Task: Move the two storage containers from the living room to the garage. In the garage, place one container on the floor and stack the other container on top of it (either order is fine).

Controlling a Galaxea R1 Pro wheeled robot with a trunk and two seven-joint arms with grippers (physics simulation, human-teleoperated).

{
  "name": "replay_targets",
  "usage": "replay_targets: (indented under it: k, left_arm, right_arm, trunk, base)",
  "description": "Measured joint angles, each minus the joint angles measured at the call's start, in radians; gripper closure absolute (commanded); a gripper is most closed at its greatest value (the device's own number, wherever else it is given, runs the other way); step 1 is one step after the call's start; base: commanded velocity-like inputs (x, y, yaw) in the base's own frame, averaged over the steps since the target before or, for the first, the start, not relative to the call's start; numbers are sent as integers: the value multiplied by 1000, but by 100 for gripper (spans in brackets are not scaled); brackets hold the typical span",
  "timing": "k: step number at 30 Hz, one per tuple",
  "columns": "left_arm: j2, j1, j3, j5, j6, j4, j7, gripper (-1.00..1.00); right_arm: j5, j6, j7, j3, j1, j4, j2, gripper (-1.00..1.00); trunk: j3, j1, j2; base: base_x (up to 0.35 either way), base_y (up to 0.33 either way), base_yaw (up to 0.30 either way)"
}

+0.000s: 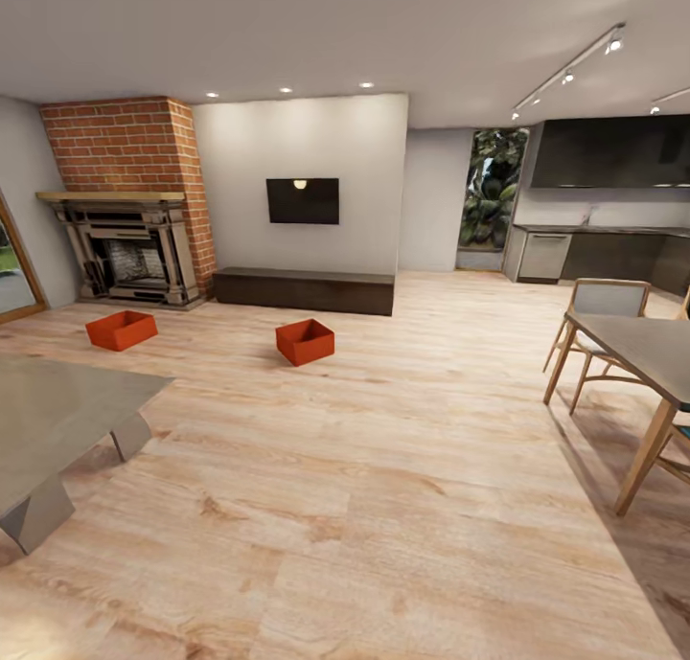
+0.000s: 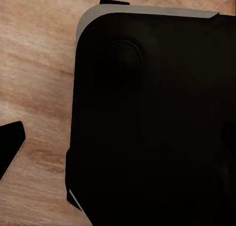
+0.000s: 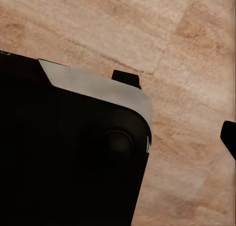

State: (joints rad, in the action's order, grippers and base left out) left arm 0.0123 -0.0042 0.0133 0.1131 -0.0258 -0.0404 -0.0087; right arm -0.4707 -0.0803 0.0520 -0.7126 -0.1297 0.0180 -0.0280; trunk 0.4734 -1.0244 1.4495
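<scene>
Two orange-red storage containers stand on the light wood-plank floor of the living room. One container [image 1: 121, 330] sits in front of the brick fireplace [image 1: 129, 200]. The other container [image 1: 306, 341] sits in front of the long dark low cabinet [image 1: 305, 290], below the wall TV. Both are open-topped, upright and several steps ahead of me. In the left wrist view a dark fingertip [image 2: 11, 146] of my left gripper shows at the frame's edge over the planks. A dark fingertip [image 3: 229, 137] of my right gripper likewise sits at the edge. Nothing is held in either.
A grey low table [image 1: 53, 421] stands close at the left. A dining table [image 1: 647, 353] with wooden chairs stands at the right, with a kitchen counter [image 1: 594, 248] behind. My black base [image 2: 152, 118] lies under both wrist cameras. A wide stretch of plank floor leads to the containers.
</scene>
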Motion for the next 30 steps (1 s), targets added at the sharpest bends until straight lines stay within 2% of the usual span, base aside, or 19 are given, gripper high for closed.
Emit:
replay_targets:
  k: [30]
  left_arm:
    - [0, 0, 0, 0, 1, 0, 2, -100]
  right_arm:
    - [1, 0, 0, 0, 0, 0, 0, -100]
  trunk:
    - [0, 0, 0]
  base:
    - [322, 0, 0]
